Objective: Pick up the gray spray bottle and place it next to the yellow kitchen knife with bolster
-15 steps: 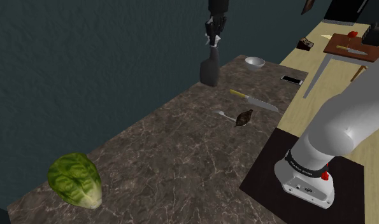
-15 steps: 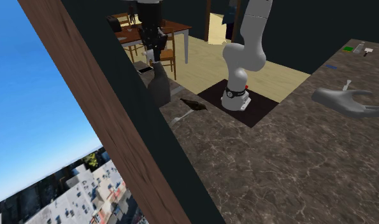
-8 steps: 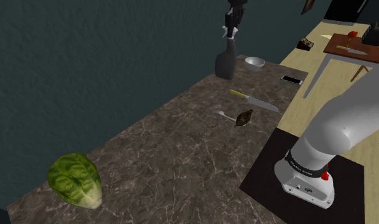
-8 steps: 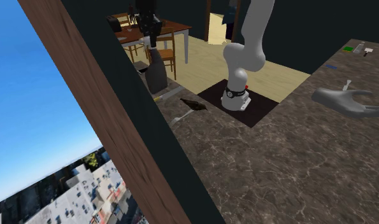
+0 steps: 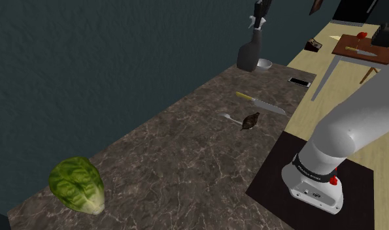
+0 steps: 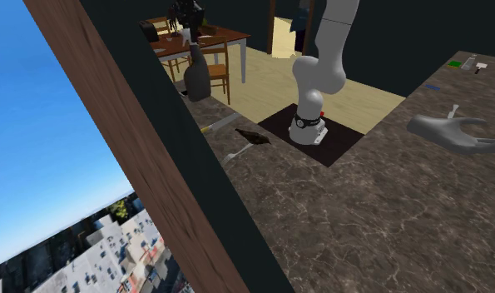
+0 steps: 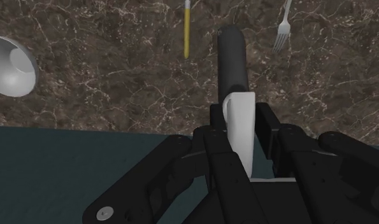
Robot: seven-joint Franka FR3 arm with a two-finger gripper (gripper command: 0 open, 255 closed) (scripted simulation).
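Observation:
The gray spray bottle (image 5: 248, 57) has a dark rounded body and a white head. It hangs upright above the far end of the marble counter, and my gripper (image 5: 257, 23) is shut on its head. In the wrist view the fingers clasp the white head (image 7: 239, 124) and the dark body (image 7: 232, 60) points down at the counter. The yellow-handled knife (image 5: 260, 103) lies flat on the counter, nearer the stand than the bottle; its handle (image 7: 187, 28) lies on the counter well short of the bottle's base. From the second exterior view the bottle (image 6: 196, 76) hangs under the gripper (image 6: 188, 33).
A small grey bowl (image 5: 263, 64) sits right behind the bottle, a phone (image 5: 299, 82) at the counter's edge. A fork (image 5: 229, 117) and a dark brown object (image 5: 251, 120) lie near the knife. A lettuce (image 5: 76, 184) rests at the near end. A dark wall borders the counter.
The gripper has carried the bottle toward the shoulder view's right and farther along the counter, from beside the wall to just in front of the bowl. The grip stayed shut.

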